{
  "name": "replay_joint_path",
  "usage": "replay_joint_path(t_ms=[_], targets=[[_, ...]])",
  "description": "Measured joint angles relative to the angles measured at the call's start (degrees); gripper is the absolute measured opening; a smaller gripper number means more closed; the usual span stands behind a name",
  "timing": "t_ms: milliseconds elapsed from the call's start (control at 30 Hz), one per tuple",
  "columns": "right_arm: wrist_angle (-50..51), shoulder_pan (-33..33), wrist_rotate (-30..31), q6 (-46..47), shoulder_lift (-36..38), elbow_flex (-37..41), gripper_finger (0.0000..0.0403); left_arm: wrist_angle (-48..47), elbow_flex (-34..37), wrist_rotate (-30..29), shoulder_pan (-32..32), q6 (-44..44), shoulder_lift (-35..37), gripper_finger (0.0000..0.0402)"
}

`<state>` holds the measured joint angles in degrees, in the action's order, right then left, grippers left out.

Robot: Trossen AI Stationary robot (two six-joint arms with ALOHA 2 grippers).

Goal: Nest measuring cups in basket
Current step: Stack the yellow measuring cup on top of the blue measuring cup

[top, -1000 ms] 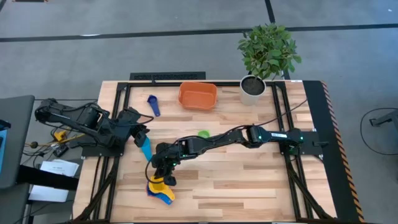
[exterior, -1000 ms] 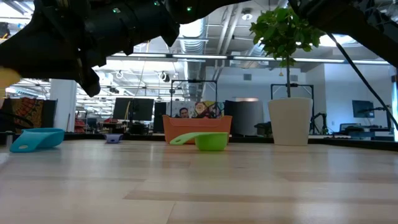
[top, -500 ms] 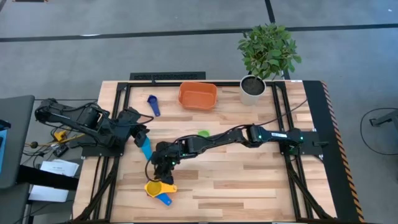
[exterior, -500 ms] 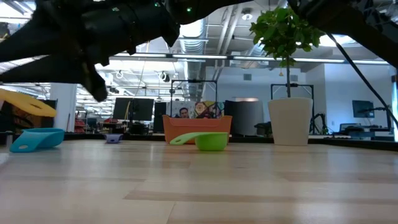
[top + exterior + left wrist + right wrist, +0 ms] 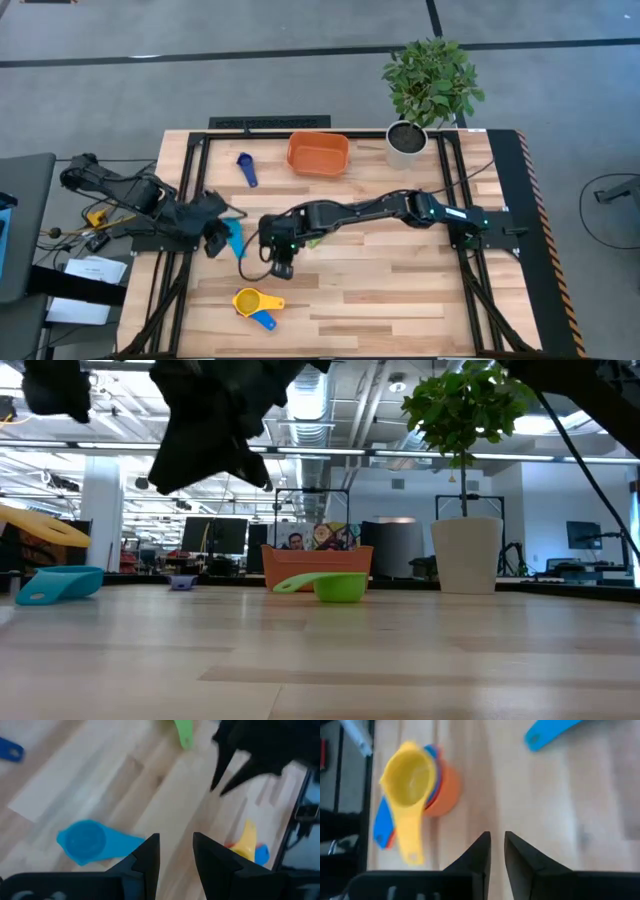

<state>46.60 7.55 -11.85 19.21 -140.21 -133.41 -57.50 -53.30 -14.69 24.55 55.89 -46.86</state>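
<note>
Yellow cup (image 5: 247,299) sits on top of a nested stack, over orange (image 5: 448,795) and blue (image 5: 382,823) cups, near the table's near-left part. My right gripper (image 5: 282,269) hovers to the stack's far right, fingers a narrow gap apart and empty (image 5: 496,840). Light blue cup (image 5: 234,238) lies on the table; my left gripper (image 5: 213,245) is just left of it, narrowly open (image 5: 174,842), with the cup's handle in front of the fingers. Green cup (image 5: 338,587) sits mid-table, mostly under the right arm. Navy cup (image 5: 246,168) lies left of the orange basket (image 5: 293,152).
A white plant pot (image 5: 406,140) with green leaves stands at the far edge, right of the basket. Black frame rails run along the table's left and right sides. Bare wood lies right of the stack, along the near edge.
My right gripper has come off the yellow cup, leaving it nested on the stack, and has risen and drawn back toward the table's middle. My left gripper has swung toward the near edge and down, next to the light blue cup.
</note>
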Motion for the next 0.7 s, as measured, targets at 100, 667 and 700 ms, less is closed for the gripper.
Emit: replay_joint_path(t_ms=[100, 667, 700], targets=[[-0.32, 1.76, -1.16, 1.43, -0.86, -0.03, 0.0068, 1.98, 2.7, -0.01, 3.04, 2.09, -0.02, 0.0105], [-4.91, 4.92, 0.46, 8.22, -4.39, -0.19, 0.0023, 3.06, 7.08, -1.67, 5.71, 2.27, -0.01, 0.0105], [-4.56, 5.19, 0.68, 9.23, -4.9, 0.0, 0.0019, 3.09, 7.08, -1.66, 5.69, 2.04, -0.01, 0.0105]])
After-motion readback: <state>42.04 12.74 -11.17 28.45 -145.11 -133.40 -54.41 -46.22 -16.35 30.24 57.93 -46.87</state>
